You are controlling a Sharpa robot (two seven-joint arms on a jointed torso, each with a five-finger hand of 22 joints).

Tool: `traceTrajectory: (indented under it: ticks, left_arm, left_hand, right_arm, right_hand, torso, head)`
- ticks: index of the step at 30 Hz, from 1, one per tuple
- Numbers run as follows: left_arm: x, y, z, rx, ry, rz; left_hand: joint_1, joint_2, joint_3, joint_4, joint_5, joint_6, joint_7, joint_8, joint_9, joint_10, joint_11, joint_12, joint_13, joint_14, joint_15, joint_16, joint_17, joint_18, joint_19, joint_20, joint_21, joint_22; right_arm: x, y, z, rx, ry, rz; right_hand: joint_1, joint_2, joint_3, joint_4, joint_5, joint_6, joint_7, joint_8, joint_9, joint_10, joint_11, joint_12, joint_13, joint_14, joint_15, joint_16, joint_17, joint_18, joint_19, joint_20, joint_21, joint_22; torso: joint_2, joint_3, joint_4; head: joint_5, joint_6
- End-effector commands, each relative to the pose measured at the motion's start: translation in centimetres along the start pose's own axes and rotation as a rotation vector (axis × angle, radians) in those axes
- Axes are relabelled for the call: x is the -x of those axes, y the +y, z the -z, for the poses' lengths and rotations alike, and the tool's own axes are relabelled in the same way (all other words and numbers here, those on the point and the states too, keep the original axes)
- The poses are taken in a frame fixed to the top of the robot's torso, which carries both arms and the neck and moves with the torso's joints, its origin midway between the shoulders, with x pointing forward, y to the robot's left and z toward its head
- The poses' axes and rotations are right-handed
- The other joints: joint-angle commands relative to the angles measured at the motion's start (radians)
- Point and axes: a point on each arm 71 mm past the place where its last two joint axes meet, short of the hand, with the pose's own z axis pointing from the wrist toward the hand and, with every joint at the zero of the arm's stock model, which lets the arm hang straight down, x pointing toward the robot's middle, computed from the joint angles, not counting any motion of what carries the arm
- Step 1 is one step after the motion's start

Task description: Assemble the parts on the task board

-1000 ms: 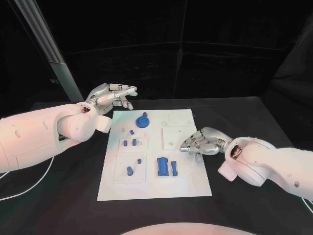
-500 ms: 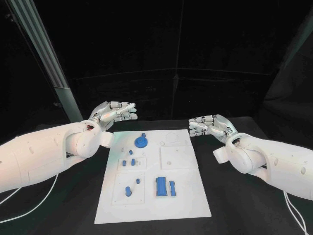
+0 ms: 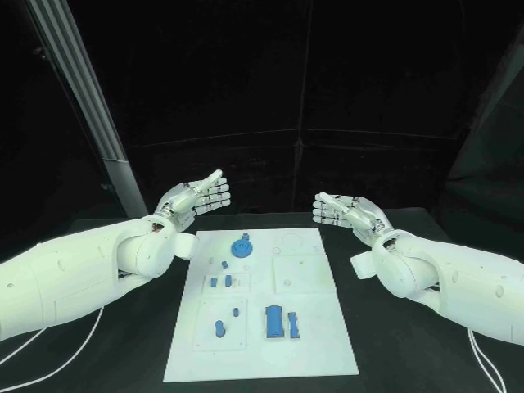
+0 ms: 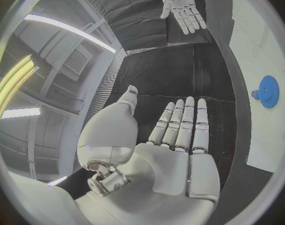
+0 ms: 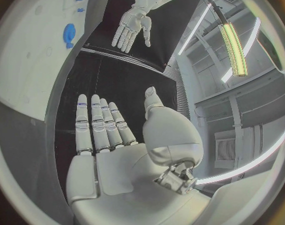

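The white task board [image 3: 315, 344] lies lengthwise in the middle of the black table. A round blue gear part [image 3: 241, 245] sits near its far end, small blue pieces [image 3: 219, 282] lie at mid-left, and a blue block pair [image 3: 281, 321] lies nearer me. My left hand [image 3: 195, 197] hovers beyond the board's far left corner, fingers straight and apart, holding nothing. My right hand [image 3: 346, 212] hovers beyond the far right corner, flat and empty too. The left wrist view shows my left hand [image 4: 174, 140], the right hand [image 4: 182, 7] and the gear [image 4: 266, 90]. The right wrist view shows my right hand [image 5: 105, 135], the left hand [image 5: 135, 26] and the gear [image 5: 69, 35].
A grey metal post [image 3: 91, 115] rises behind the table's left side. Black curtains close off the back. White cables [image 3: 26, 344] hang under my left arm.
My right hand has risen from beside the board's right edge to beyond its far right corner and spread flat. My left hand has uncurled and straightened. The camera view has shifted.
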Motion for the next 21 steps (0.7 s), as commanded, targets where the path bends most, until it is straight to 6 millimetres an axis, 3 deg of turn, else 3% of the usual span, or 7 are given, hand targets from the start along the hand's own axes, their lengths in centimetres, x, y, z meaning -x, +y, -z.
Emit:
traceTrajectory:
  ticks: [1,2,3,8,9,11,21]
  left_arm:
    - [-0.4,0.2,0.4,-0.023,-0.066,-0.037]
    - [-0.7,0.3,0.7,-0.024,-0.077,-0.039]
    - [-1.1,0.6,1.0,-0.027,-0.096,-0.044]
    - [-2.9,1.5,2.5,-0.037,-0.167,-0.065]
    - [-3.3,1.6,2.8,-0.039,-0.181,-0.07]
    - [-4.1,1.9,3.5,-0.044,-0.211,-0.08]
    - [-5.6,2.2,5.1,-0.057,-0.278,-0.104]
  left_hand:
    - [-0.294,0.003,-0.025,-0.055,-0.032,-0.209,-0.041,-0.02,-0.014,-0.206,-0.036,-0.05,-0.013,-0.21,-0.095,-0.051,-0.075,-0.045,-0.177,-0.056,-0.032,-0.063]
    - [-0.32,0.003,-0.025,-0.055,-0.032,-0.227,-0.045,-0.02,-0.014,-0.225,-0.039,-0.054,-0.013,-0.229,-0.095,-0.055,-0.075,-0.045,-0.193,-0.061,-0.102,-0.069]
    - [-0.351,0.003,-0.025,-0.055,-0.032,-0.249,-0.049,-0.02,-0.014,-0.246,-0.111,-0.06,-0.013,-0.251,-0.095,-0.06,-0.075,-0.045,-0.212,-0.067,-0.102,-0.075]
    - [-0.449,0.003,-0.025,-0.055,-0.032,-0.319,-0.129,-0.02,-0.014,-0.315,-0.111,-0.077,-0.013,-0.321,-0.095,-0.078,-0.075,-0.056,-0.271,-0.086,-0.102,-0.096]
    - [-0.47,0.003,-0.025,-0.055,-0.032,-0.333,-0.129,-0.02,-0.014,-0.33,-0.111,-0.08,-0.013,-0.336,-0.095,-0.081,-0.075,-0.059,-0.284,-0.089,-0.102,-0.101]
    - [-0.51,0.003,-0.025,-0.055,-0.032,-0.362,-0.129,-0.02,-0.014,-0.359,-0.111,-0.156,-0.013,-0.365,-0.095,-0.087,-0.075,-0.137,-0.308,-0.097,-0.102,-0.11]
    - [-0.65,0.003,-0.025,-0.055,-0.032,-0.461,-0.129,-0.02,-0.014,-0.457,-0.111,-0.156,-0.013,-0.465,-0.095,-0.159,-0.075,-0.137,-0.391,-0.175,-0.102,-0.198]
  right_arm:
    - [-0.5,0.6,0.2,0.018,-0.09,-0.025]
    - [-0.7,0.7,0.3,0.019,-0.105,-0.032]
    - [-1.2,0.9,0.6,0.019,-0.13,-0.044]
    - [-2.8,1.5,1.7,0.01,-0.217,-0.081]
    - [-3.0,1.6,1.9,0.006,-0.232,-0.087]
    - [-3.6,1.8,2.3,-0.002,-0.261,-0.097]
    - [-4.4,2.1,3.0,-0.018,-0.305,-0.11]
  right_hand:
    - [-0.289,-0.087,0.034,0.011,-0.032,-0.203,-0.044,-0.017,-0.081,-0.23,-0.033,-0.072,-0.021,-0.256,-0.039,-0.02,-0.046,-0.05,-0.227,-0.048,-0.038,-0.017]
    - [-0.305,-0.087,0.036,0.011,-0.032,-0.214,-0.047,-0.017,-0.081,-0.243,-0.103,-0.072,-0.021,-0.271,-0.039,-0.02,-0.046,-0.053,-0.241,-0.051,-0.041,-0.017]
    - [-0.342,-0.087,0.107,0.011,-0.032,-0.241,-0.053,-0.017,-0.081,-0.273,-0.103,-0.072,-0.021,-0.304,-0.039,-0.02,-0.046,-0.053,-0.27,-0.057,-0.045,-0.017]
    - [-0.439,-0.087,0.107,0.011,-0.032,-0.308,-0.067,-0.017,-0.081,-0.35,-0.103,-0.072,-0.021,-0.389,-0.039,-0.02,-0.046,-0.064,-0.346,-0.074,-0.118,-0.017]
    - [-0.459,-0.087,0.107,0.011,-0.032,-0.322,-0.138,-0.017,-0.081,-0.366,-0.103,-0.072,-0.021,-0.407,-0.039,-0.02,-0.046,-0.064,-0.362,-0.077,-0.118,-0.017]
    - [-0.497,-0.087,0.107,0.011,-0.032,-0.349,-0.138,-0.017,-0.081,-0.397,-0.103,-0.072,-0.021,-0.441,-0.039,-0.02,-0.046,-0.075,-0.392,-0.151,-0.118,-0.017]
    - [-0.635,-0.087,0.107,0.011,-0.032,-0.446,-0.138,-0.017,-0.081,-0.506,-0.103,-0.072,-0.021,-0.564,-0.039,-0.02,-0.046,-0.145,-0.5,-0.151,-0.118,-0.017]
  torso:
    - [-0.033,0.011,0.0357]
    - [-0.036,0.0122,0.0397]
    - [-0.04,0.0135,0.0438]
    - [-0.042,0.0141,0.0458]
    - [-0.042,0.0141,0.0458]
    - [-0.042,0.0141,0.0458]
    - [-0.042,0.0141,0.0458]
  head:
    - [0.002,0.005]
    - [0.002,0.005]
    - [0.003,0.006]
    - [0.003,0.006]
    - [0.003,0.006]
    - [0.003,0.006]
    - [0.003,0.006]
